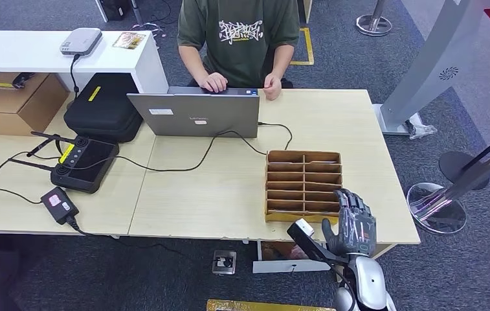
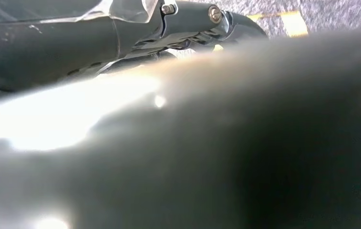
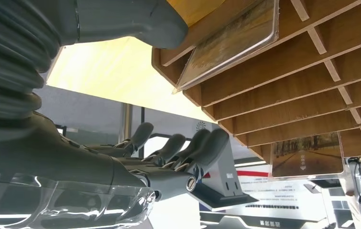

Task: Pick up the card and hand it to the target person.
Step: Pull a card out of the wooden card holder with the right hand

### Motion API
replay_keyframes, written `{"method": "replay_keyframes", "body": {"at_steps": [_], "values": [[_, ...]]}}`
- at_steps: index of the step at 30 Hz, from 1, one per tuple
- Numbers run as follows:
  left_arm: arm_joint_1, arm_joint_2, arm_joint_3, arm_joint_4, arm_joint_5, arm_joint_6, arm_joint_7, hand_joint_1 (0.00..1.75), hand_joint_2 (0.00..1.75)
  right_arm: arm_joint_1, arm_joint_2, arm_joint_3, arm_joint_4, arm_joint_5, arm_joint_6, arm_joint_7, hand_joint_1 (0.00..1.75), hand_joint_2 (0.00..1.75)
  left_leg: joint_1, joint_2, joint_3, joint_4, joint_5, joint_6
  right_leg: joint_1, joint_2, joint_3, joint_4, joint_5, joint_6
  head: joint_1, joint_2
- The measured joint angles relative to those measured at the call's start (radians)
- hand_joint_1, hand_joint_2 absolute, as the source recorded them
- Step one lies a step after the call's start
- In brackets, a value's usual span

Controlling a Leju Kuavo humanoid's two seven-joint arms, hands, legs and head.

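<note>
The right hand (image 1: pixel 353 223) hung at the near right corner of the wooden card rack (image 1: pixel 303 186), its dark fingers (image 3: pixel 202 148) held out fairly straight and a little apart, holding nothing. From the wrist camera, the thick grey thumb (image 3: pixel 135 21) lay up against the rack's edge, close beside a card (image 3: pixel 228 45) that jutted out of an end slot at a slant. That card was thin and flat with rounded corners and a brownish printed face. A second card (image 3: pixel 307 155) with a tree-lined road printed on it sat in a slot further along. From above I could not make out either card inside the compartments.

The left hand (image 2: pixel 192 19) was hard to read: its wrist view was mostly a dark blur with a bright glare across it, and only a bit of smooth grey shell with two screws came through, so I could not tell whether it was spread or closed.

The rack was thin plywood divided into two columns of shallow slots, sitting on the pale wood-grain table (image 1: pixel 229 194). The person (image 1: pixel 239 39) sat across from it behind a grey laptop (image 1: pixel 193 113), head cut off by the frame, both hands resting at the laptop's far edge.
</note>
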Motion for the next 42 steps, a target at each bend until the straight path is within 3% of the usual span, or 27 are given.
{"method": "replay_keyframes", "body": {"at_steps": [8, 15, 36, 42], "values": [[0.0, -0.007, 0.0, 0.0, 0.001, 0.014, -0.018, 0.0, 0.0, 0.0, 0.0, 0.0, -0.002, -0.002, -0.001, -0.008, 0.83, 1.75, 0.0, 0.0, 0.0, 0.0, 0.0, 0.0, 0.0, 0.0, 0.0, 0.0, 0.0, 0.0, 0.0, 0.0], [0.0, -0.009, 0.0, 0.0, 0.003, 0.014, -0.02, 0.0, 0.0, 0.0, 0.0, 0.0, -0.008, -0.003, 0.0, -0.011, 1.23, 1.75, 0.0, 0.0, 0.0, 0.0, 0.0, 0.0, 0.0, 0.0, 0.0, 0.0, 0.0, 0.0, 0.0, 0.0], [0.0, -0.01, -0.003, 0.0, 0.006, 0.014, -0.026, 0.0, 0.0, 0.008, 0.006, 0.012, -0.021, -0.02, 0.021, -0.045, 1.37, 1.75, 0.0, 0.0, 0.0, 0.0, 0.0, 0.0, 0.0, 0.0, 0.0, 0.0, 0.0, 0.0, 0.0, 0.0], [0.0, -0.011, -0.005, 0.0, 0.012, 0.017, -0.031, 0.0, 0.0, 0.026, 0.01, 0.029, -0.09, -0.035, 0.023, -0.058, 1.63, 1.75, 0.0, 0.0, 0.0, 0.0, 0.0, 0.0, 0.0, 0.0, 0.0, 0.0, 0.0, 0.0, 0.0, 0.0]]}}
